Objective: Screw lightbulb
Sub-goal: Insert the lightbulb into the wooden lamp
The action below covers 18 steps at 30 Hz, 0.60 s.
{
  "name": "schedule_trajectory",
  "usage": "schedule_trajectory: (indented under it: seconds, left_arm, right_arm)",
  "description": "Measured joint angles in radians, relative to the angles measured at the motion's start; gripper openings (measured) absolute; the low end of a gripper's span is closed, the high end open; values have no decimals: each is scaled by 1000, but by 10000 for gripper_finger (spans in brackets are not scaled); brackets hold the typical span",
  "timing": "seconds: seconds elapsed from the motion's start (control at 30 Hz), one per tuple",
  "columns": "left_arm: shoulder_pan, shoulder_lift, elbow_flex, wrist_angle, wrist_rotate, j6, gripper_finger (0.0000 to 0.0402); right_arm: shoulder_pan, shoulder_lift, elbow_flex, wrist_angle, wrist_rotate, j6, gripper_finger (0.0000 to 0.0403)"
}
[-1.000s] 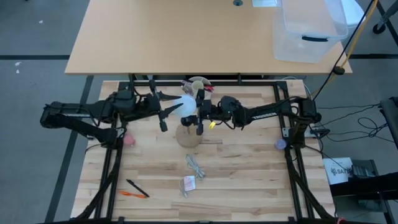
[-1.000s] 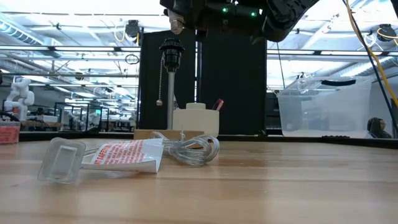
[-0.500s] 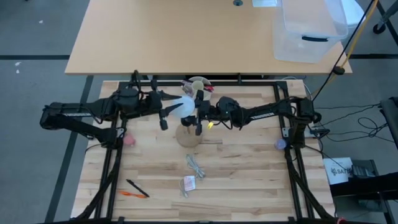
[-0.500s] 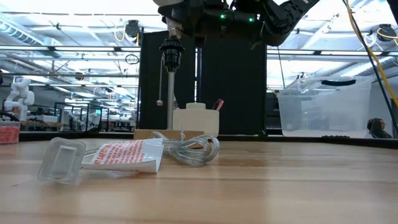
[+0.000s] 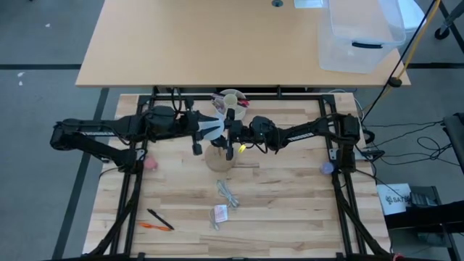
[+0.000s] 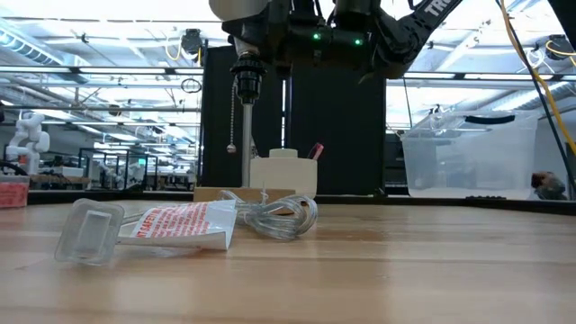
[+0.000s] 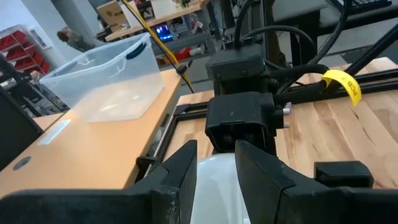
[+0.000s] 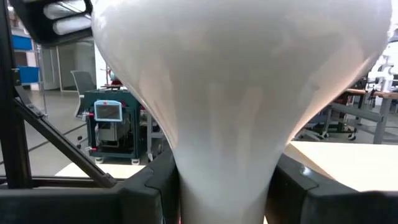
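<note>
The white lightbulb [image 5: 212,129] stands upright, dome up, over the black socket [image 6: 247,79] of the tan flat, round lamp base [image 5: 217,158]. My left gripper [image 5: 205,132] reaches in from the left and is shut on the dome. Coming from the right, my right gripper [image 5: 230,134] is shut on the bulb lower down. In the low view the dome [image 6: 238,7] shows at the top edge, and the bulb's lower end shows below the grippers, right at the top of the socket. I cannot tell whether it is in the socket. A pull chain [image 6: 231,126] hangs from the socket. My left gripper pinches the bulb's dome [image 7: 214,183] between its two fingers [image 7: 180,177], coming nearly level from the table's left. The bulb stays upright, clear of the table. My right gripper has the bulb's tapering neck [image 8: 224,180] between its two fingers [image 8: 152,190], below the dome. It comes about level from the table's right.
A cream cup with pens [image 5: 232,98] stands just behind the lamp. A coiled clear cord [image 5: 228,192] and a small package [image 5: 220,213] lie nearer the front, two pens [image 5: 156,221] at front left. A clear bin [image 5: 362,32] sits on the far table.
Both grippers have come down together with the lightbulb toward the socket. The left one has also shifted a little toward the table's right. The bulb stays upright in both holds.
</note>
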Motion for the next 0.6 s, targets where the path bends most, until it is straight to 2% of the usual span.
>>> schedule_trajectory:
  seconds: [0.6]
  left_arm:
    - [17, 12, 3, -43, 2, -43, 115]
  right_arm:
    - [0, -3, 2, -33, 5, -3, 158]
